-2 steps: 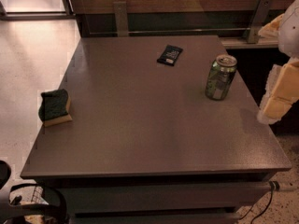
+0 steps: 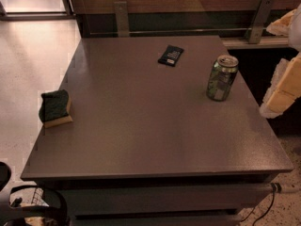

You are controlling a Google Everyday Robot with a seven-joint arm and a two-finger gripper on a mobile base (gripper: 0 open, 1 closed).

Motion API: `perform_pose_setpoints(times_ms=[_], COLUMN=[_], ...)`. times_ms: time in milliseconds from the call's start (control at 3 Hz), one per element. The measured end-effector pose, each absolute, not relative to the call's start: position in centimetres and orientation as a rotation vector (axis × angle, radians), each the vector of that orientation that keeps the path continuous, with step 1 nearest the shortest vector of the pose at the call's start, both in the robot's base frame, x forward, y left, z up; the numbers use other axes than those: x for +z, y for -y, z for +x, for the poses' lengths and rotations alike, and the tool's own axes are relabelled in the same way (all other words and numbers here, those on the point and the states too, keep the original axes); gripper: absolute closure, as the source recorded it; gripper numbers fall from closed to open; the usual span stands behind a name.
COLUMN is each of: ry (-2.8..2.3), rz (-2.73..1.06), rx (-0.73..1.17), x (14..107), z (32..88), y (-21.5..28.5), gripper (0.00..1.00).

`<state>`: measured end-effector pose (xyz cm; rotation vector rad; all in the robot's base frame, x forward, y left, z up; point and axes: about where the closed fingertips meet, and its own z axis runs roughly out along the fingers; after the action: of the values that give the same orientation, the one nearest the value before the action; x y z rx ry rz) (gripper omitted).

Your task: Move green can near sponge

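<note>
**Gripper at right edge, can not yet held**

Camera view: the gripper [image 2: 281, 92] shows as pale yellow-white shapes past the right edge of the table [image 2: 150, 140]. It is to the right of the can [image 2: 222, 78] and clear of it. It is wide open. The can stands upright near the right edge, toward the back. The sponge [image 2: 55, 108] lies at the far left edge, dark side up, well apart from the can. A dark packet [image 2: 170, 55] lies flat at back centre, left of the can.

Risks, as judged:
- The can is tall and narrow, so a sideways approach that clips it could tip it and set it rolling.
- The carry spans the whole table width, so a loose grasp might slip midway.
- The sponge sits right at the edge, so a nudge on set-down could push it off.
- The packet lies off the direct path and is a low concern.
</note>
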<state>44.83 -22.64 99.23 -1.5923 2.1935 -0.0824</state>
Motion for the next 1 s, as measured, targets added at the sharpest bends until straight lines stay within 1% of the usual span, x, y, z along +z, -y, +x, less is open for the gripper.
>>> perform_pose_setpoints(times_ms=[333, 667, 1000], ry=[-2.107, -2.03, -1.933], rz=[-1.262, -1.12, -1.03], rx=[0.128, 0.23, 0.347], x=[97.8, 97.3, 96.1], z=[47.9, 49.7, 52.6], y=[26.5, 27.4, 26.1], gripper=[0.0, 0.0, 0.0])
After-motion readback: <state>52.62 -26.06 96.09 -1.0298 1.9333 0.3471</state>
